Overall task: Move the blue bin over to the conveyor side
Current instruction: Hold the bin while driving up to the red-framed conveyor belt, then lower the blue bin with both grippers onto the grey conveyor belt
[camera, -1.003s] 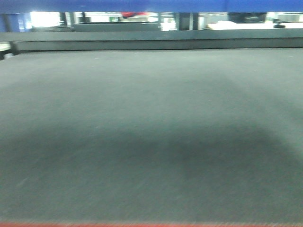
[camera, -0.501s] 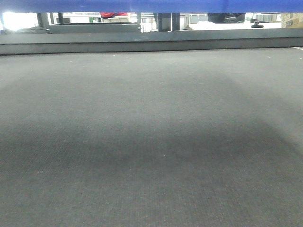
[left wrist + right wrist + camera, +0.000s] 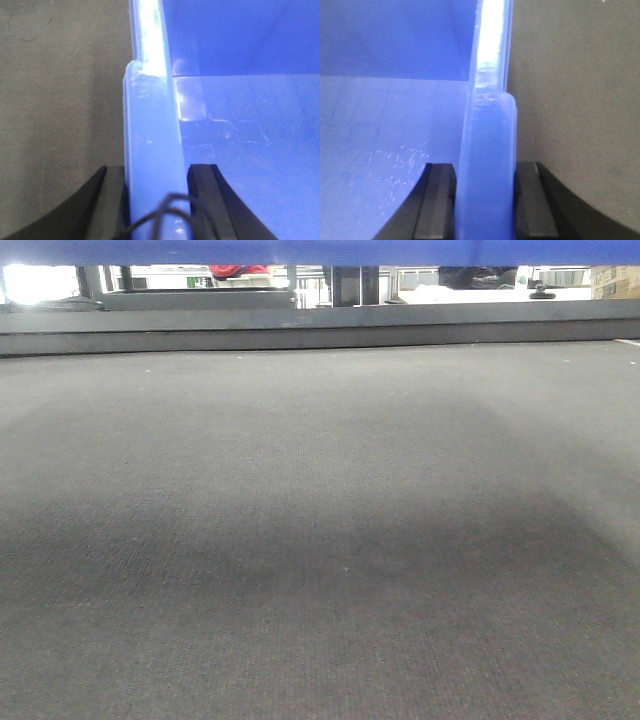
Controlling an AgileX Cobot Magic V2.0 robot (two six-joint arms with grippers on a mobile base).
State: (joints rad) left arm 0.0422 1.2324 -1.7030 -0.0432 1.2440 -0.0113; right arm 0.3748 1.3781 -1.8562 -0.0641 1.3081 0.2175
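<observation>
Dark conveyor (image 3: 320, 540) fills your front view, with the bin (image 3: 300, 250) a blue strip along the top. Your left gripper (image 3: 156, 175) pinches its rim; your right gripper (image 3: 484, 172) does likewise.

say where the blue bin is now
The blue bin is clamped at its rim by the left claw and right claw, over the conveyor; the front view shows only a blue strip at top.

Looking low and forward across the conveyor (image 3: 320, 540) from the front; peering closely down opposite walls of the blue bin (image 3: 150, 150) from each wrist, all sharing that belt.
</observation>
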